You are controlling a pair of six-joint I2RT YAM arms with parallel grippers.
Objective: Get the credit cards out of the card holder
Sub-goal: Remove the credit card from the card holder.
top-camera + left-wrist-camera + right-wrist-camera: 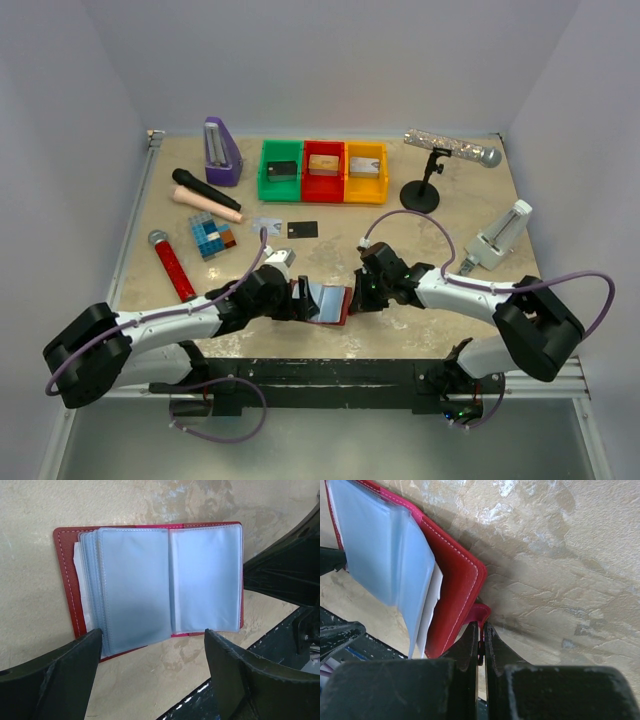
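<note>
1. The left arm (160, 325) lies low over the table (450, 220), stretched from its base to the left edge of the card holder (330, 302).
2. The left tool (152, 635) is spread wide and has hold of nothing. One finger sits at the holder's lower left corner and the other below its right page. I cannot tell whether the left finger touches the sleeves.
3. Two cards lie flat beyond the holder, toward its left: a silvery one (266, 225) and a black one (303, 229). Their print is too small to read.
4. The card holder lies open, red cover down, with its pale blue sleeves (135, 585) facing up. The sleeves are cloudy, so no writing can be read through them and I cannot tell whether cards sit inside. A white edge (77, 575) peeks out by the left cover.
5. The right tool (480, 627) is closed tight, pinching the small red tab (481, 611) at the holder's right edge.
6. The right arm (470, 292) is bent and reaches in to the holder's right edge. From above, both tools cover the holder's ends.
</note>
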